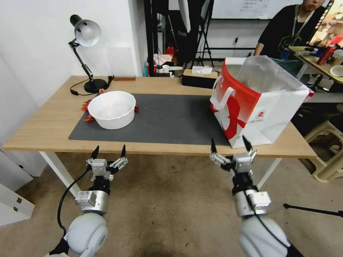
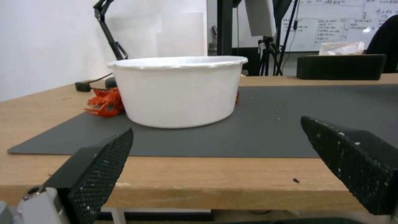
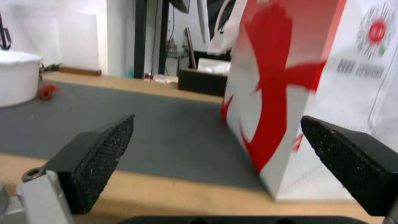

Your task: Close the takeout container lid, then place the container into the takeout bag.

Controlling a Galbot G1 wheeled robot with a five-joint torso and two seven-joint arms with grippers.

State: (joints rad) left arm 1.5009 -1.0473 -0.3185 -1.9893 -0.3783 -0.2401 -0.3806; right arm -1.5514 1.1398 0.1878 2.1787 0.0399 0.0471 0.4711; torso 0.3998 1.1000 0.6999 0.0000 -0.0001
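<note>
Grippers, left (image 1: pixel 109 151) and right (image 1: pixel 230 144), hang spread before the table edge, takeout bag (image 1: pixel 257 103) standing just beyond the right.

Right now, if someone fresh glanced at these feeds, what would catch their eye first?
The large red-and-white paper takeout bag standing open at the table's right end, silvery lining showing. Next, the big round white bowl on the dark grey mat, left of centre. Both grippers hang open just short of the table's near edge: left gripper facing the bowl, right gripper facing the bag.
</note>
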